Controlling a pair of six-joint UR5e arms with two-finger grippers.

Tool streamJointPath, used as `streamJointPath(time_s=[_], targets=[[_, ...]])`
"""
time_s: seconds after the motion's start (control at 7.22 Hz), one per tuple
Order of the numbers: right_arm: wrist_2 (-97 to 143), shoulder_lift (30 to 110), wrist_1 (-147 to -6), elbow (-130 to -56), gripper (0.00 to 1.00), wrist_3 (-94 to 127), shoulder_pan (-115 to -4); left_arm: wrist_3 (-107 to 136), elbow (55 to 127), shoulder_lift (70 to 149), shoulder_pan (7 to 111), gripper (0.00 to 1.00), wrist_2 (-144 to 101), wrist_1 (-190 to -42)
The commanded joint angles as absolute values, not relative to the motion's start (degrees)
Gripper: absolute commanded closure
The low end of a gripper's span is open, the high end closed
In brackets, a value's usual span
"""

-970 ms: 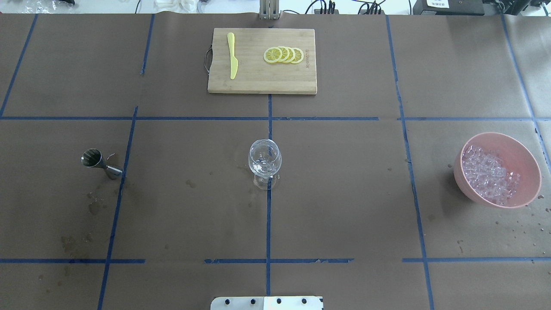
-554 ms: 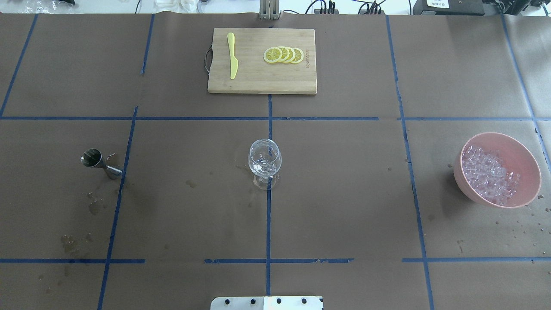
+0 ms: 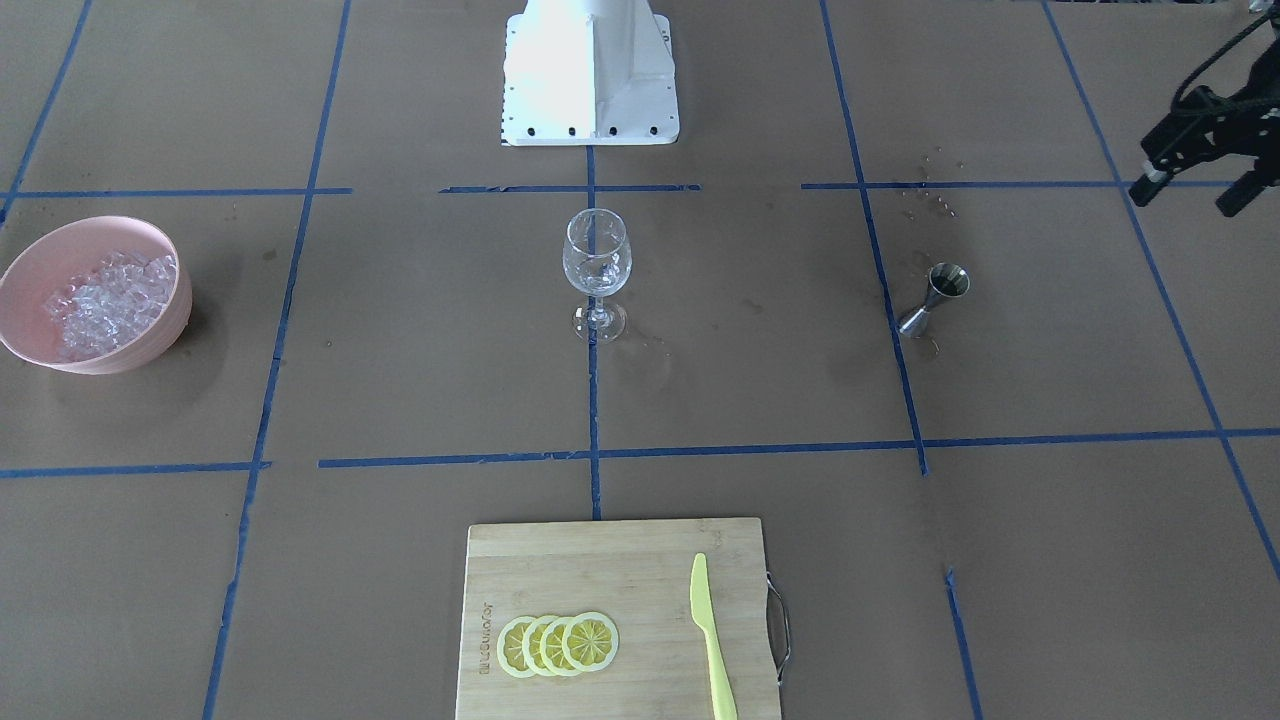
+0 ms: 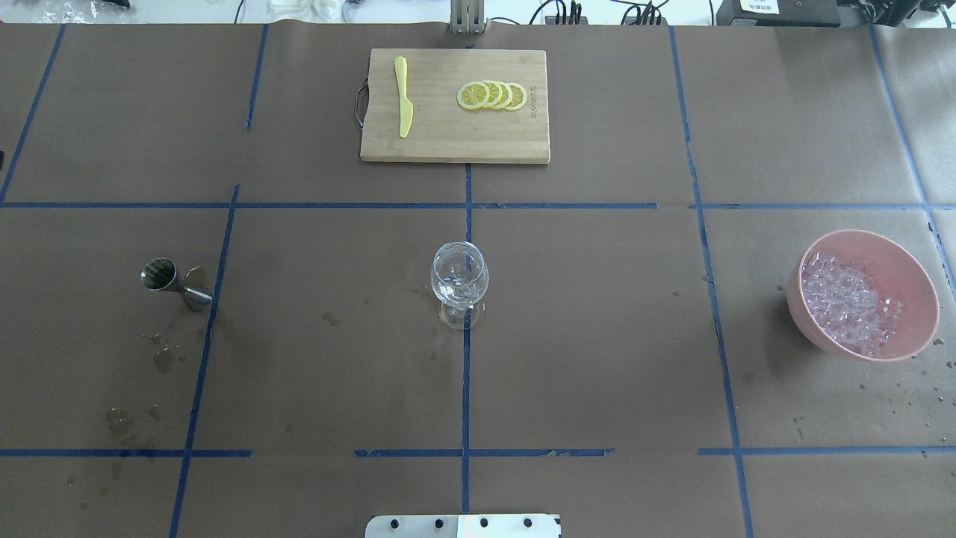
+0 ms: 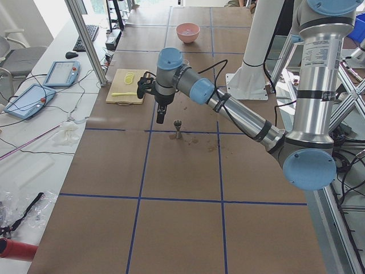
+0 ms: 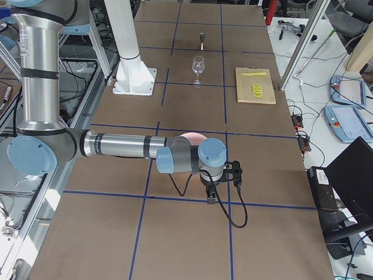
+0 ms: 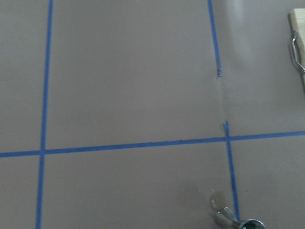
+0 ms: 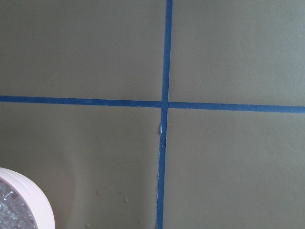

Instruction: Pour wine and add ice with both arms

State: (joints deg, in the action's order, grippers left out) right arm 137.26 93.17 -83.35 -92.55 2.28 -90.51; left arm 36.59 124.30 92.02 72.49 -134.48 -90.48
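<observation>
An empty-looking wine glass (image 4: 459,280) stands at the table's centre. A steel jigger (image 4: 168,282) stands to its left; I cannot make out wine in it. The ice (image 4: 848,299) is heaped in a pink bowl (image 4: 915,329) at the right. In the front-facing view my left gripper (image 3: 1192,192) hangs off to the jigger's outer side, apart from it, fingers spread and empty. My right gripper (image 6: 211,198) shows only in the exterior right view, just outside the bowl (image 6: 192,136); it is open.
A bamboo cutting board (image 4: 455,142) at the far middle carries lemon slices (image 4: 493,95) and a yellow knife (image 4: 403,97). The white pedestal (image 3: 590,80) stands on the robot's side. Wet spots mark the paper around the jigger and the bowl.
A dark sliver has come in at the overhead view's left edge. The glass, jigger and bowl have not moved.
</observation>
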Motion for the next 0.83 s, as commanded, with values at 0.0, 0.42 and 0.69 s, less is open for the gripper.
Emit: streamJointPath(time_s=[0.0, 0.42, 0.69], targets=[[137.3, 93.6, -83.2, -92.6, 0.0, 2.3, -90.4, 53.7, 129.8, 91.5, 64.7, 0.0, -130.3, -98.8], [137.3, 93.4, -82.9, -93.2, 0.0, 2.3, -90.4, 61.5, 130.4, 78.5, 55.8, 0.0, -117.0, -123.8], [137.4, 93.4, -83.3, -96.4, 0.0, 2.4, -90.4, 63.5, 131.3, 71.1, 49.1, 0.0, -105.6, -132.7]])
